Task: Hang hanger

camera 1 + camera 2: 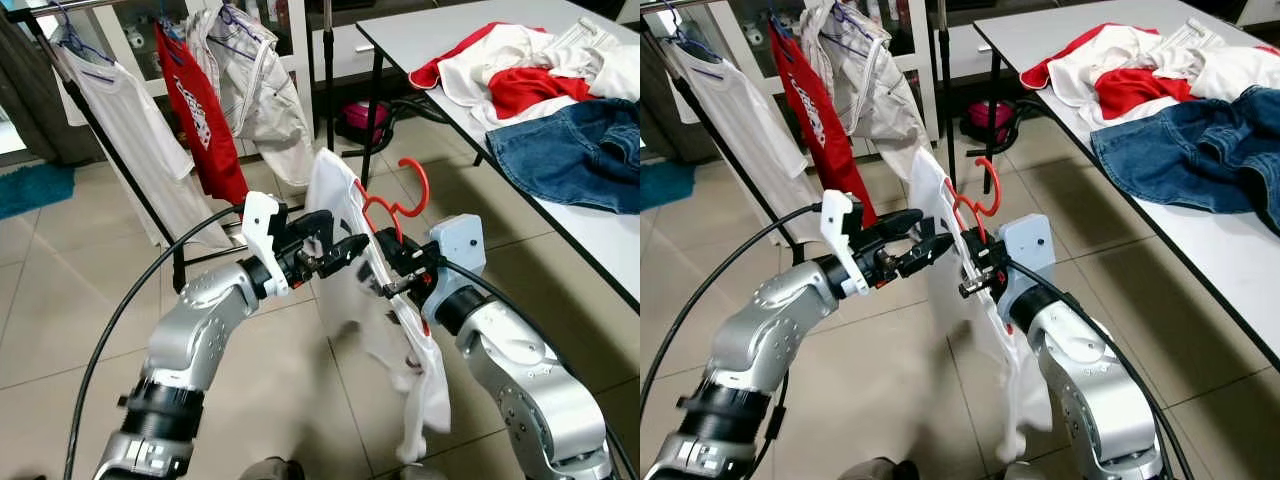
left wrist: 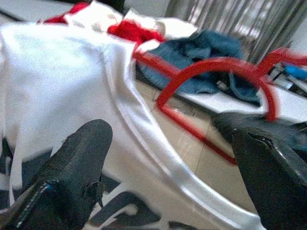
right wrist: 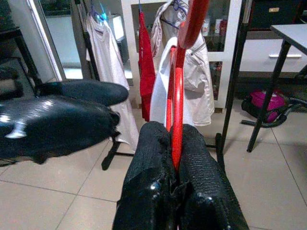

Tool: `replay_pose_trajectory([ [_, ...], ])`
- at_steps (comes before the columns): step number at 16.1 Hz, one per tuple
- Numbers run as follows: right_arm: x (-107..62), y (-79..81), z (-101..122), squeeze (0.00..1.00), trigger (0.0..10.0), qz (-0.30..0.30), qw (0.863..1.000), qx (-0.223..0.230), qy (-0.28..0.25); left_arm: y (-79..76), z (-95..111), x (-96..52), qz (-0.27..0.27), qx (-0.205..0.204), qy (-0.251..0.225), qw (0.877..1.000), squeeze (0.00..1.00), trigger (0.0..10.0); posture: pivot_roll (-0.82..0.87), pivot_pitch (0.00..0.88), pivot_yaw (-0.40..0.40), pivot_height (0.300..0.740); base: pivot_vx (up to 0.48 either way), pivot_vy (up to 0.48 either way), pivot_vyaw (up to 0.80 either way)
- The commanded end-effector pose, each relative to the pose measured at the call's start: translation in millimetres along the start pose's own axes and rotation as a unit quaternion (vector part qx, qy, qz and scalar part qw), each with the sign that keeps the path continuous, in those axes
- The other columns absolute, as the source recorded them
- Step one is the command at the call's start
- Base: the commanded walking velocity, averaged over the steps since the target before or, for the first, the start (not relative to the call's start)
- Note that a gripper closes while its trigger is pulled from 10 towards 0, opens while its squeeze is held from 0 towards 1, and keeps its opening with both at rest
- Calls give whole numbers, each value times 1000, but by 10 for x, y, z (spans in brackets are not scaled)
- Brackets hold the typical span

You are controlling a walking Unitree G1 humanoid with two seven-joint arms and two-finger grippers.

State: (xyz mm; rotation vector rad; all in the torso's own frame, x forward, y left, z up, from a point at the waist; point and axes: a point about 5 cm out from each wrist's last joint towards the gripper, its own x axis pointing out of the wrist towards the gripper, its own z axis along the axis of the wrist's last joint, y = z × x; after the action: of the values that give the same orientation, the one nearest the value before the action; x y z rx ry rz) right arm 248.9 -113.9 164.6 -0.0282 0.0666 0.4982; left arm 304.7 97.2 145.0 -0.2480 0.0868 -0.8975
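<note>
right gripper [image 3: 175,158] fingers pinching red hanger [image 1: 398,205] to carry it upright; left gripper [image 1: 345,250] fingers spread beside white shirt [image 1: 340,200].

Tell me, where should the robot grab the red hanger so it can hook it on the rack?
Probably on the neck, just under the hook, where the right claw already pinches the red hanger. Coming from below leaves the curved hook free on top, and the white shirt hangs clear. The left claw is open beside it.
</note>
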Motion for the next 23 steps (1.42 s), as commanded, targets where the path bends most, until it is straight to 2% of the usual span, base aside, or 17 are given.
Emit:
replay_pose_trajectory([
  [1,-5,66,143,0,0,16,999,-13,-30,118,-52,-5,32,7,22,999,0,3765,-143,33,110,740,0,0,0],
  [2,-2,73,157,0,0,18,999,-14,-32,131,-55,11,29,2,22,999,0,0,-145,32,112,740,0,0,0],
  [6,7,98,193,0,0,23,999,-16,-40,190,-40,80,37,14,20,999,0,0,-148,27,116,740,0,0,0],
  [8,3,106,194,0,0,24,999,-16,-41,160,-12,116,15,-2,-1,1000,0,0,-151,19,119,740,0,0,0],
  [13,-5,123,184,0,0,27,999,-16,-38,110,-13,149,-15,-5,-8,1000,0,0,-155,12,121,740,0,0,0],
  [14,-5,124,183,0,0,27,999,-16,-38,108,-14,148,-16,-5,-8,1000,0,314,-155,12,121,740,0,0,0],
  [15,-4,127,179,0,0,27,999,-17,-37,104,-18,144,-18,-4,-5,1000,0,1255,-155,12,122,740,0,0,0],
  [16,-2,128,178,0,0,27,999,-17,-37,109,-25,145,-16,-5,-4,1000,0,3176,-155,12,122,740,0,0,0],
  [17,-1,130,177,0,0,28,999,-17,-37,110,-30,149,-17,-6,-3,1000,0,3647,-155,12,122,740,0,0,0],
  [18,-1,130,177,0,0,28,999,-17,-37,112,-33,153,-16,-5,-2,1000,0,3176,-155,12,122,740,0,0,0],
  [19,0,132,176,0,0,27,999,-17,-37,138,-62,158,-6,-1,10,1000,0,0,-155,12,122,740,0,0,0],
  [23,-1,134,174,0,0,26,999,-16,-37,197,-81,154,18,5,16,1000,0,0,-155,12,122,740,0,0,0],
])
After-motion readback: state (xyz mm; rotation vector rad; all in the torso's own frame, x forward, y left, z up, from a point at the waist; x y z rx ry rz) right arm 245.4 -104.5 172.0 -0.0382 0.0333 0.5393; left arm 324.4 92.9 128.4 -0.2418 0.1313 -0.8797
